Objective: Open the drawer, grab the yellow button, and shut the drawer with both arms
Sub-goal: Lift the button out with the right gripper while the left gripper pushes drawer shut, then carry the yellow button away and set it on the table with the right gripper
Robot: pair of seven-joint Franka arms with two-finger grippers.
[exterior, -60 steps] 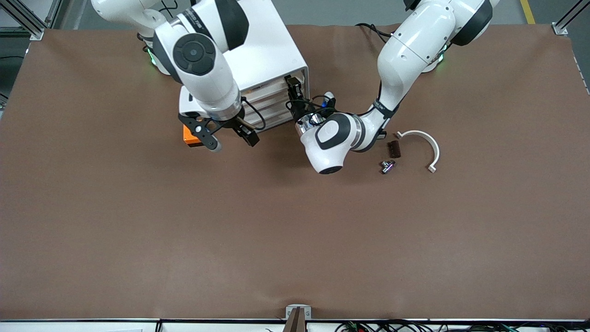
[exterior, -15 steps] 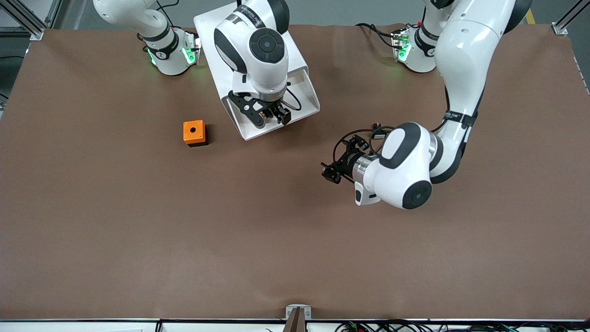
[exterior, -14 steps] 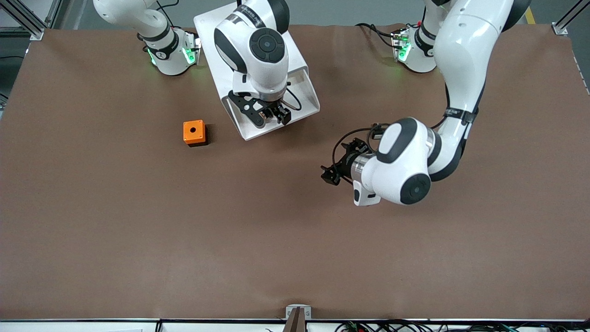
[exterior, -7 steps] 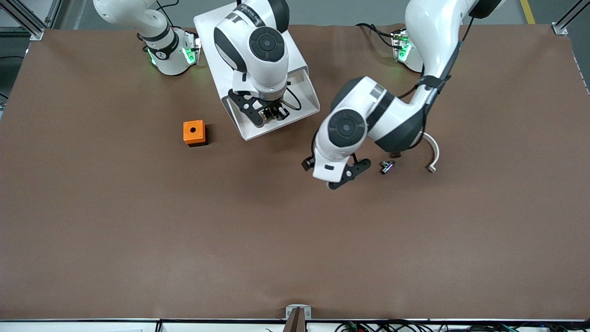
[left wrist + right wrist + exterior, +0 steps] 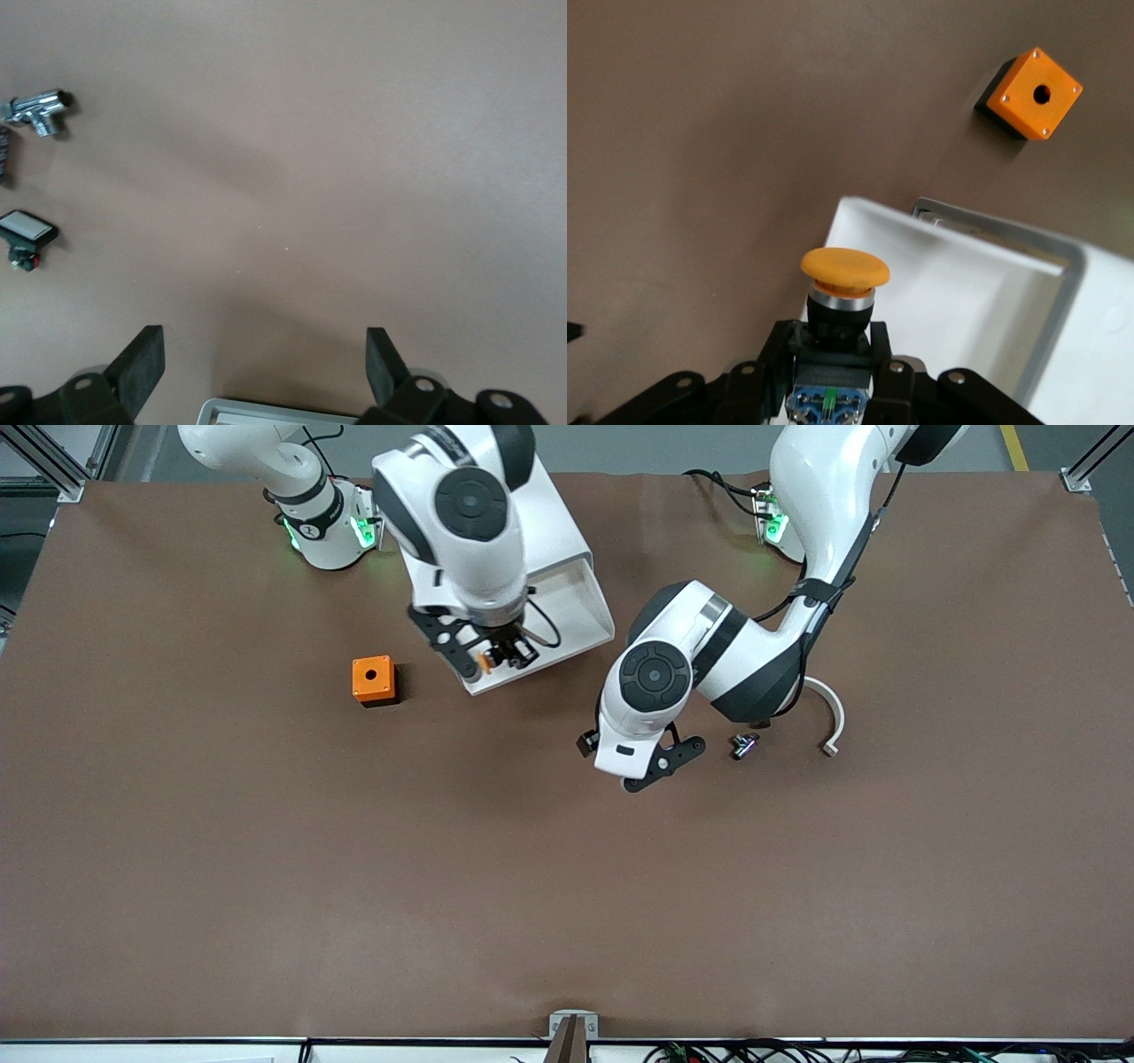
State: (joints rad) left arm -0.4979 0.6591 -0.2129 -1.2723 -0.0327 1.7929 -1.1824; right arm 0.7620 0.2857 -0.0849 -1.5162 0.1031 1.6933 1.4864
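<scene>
The topmost drawer (image 5: 580, 607) stands pulled out of the white cabinet (image 5: 549, 522) as an open white tray; it also shows in the right wrist view (image 5: 966, 292). My right gripper (image 5: 483, 657) is shut on the button (image 5: 484, 659) and holds it in the air over the drawer's front corner. In the right wrist view the button (image 5: 843, 267) shows an orange-yellow cap, a black body and a blue bit between my right gripper's (image 5: 837, 354) fingers. My left gripper (image 5: 631, 762) is open and empty over bare table, shown also in the left wrist view (image 5: 263, 372).
An orange cube with a hole (image 5: 372, 680) sits on the table toward the right arm's end, beside the drawer. A chrome fitting (image 5: 744, 744), a white curved clip (image 5: 831, 713) and a small black-and-white part (image 5: 27, 232) lie near the left arm.
My right gripper has closed on the button and shifted toward the orange cube. My left arm has swung away from the drawer and now hangs over bare table.
</scene>
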